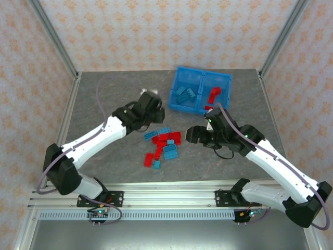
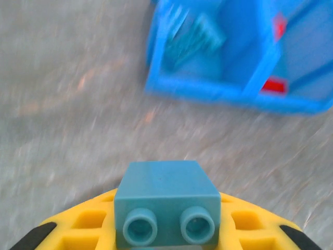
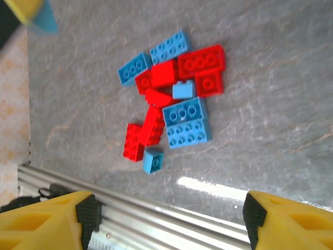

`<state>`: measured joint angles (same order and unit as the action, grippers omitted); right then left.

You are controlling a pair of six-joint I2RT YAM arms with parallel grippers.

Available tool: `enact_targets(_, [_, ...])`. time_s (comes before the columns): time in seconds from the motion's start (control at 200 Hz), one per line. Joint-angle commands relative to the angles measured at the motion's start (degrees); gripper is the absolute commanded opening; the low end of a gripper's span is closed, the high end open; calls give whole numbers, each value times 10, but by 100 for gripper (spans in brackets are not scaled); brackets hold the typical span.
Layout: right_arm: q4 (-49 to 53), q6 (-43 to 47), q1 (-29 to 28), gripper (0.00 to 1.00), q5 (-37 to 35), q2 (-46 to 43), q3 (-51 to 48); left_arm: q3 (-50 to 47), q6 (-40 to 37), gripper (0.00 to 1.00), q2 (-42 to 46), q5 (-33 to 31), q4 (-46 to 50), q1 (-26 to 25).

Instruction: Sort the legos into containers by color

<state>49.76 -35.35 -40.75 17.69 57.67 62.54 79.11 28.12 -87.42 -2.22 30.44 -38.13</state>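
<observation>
Surface: grey table (image 1: 104, 156), wallpapered walls.
loose legos (image 1: 165, 143): mid-table pile, six blue, about seven red.
bin (image 1: 192, 69): far right; about three blue in left half, two red in right.
left gripper (image 1: 151, 100): pinching one blue lego (image 2: 166, 200), left of bin.
right gripper (image 1: 193, 134): spread wide, just right of pile.
</observation>
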Motion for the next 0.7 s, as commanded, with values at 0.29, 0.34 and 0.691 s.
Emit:
enact_targets(0.29, [30,-6,-3,77,-110,-62,35,517,-111,19,-434,-29,66,22])
enact_targets(0.34, [33,-11,-3,77,-115,-75,32,600,-116,20,-490,-38,88,27])
enact_targets(0.691, [47,-20,-3,78,-147,-124,15,781,-143,29,-665,-23,-49,47])
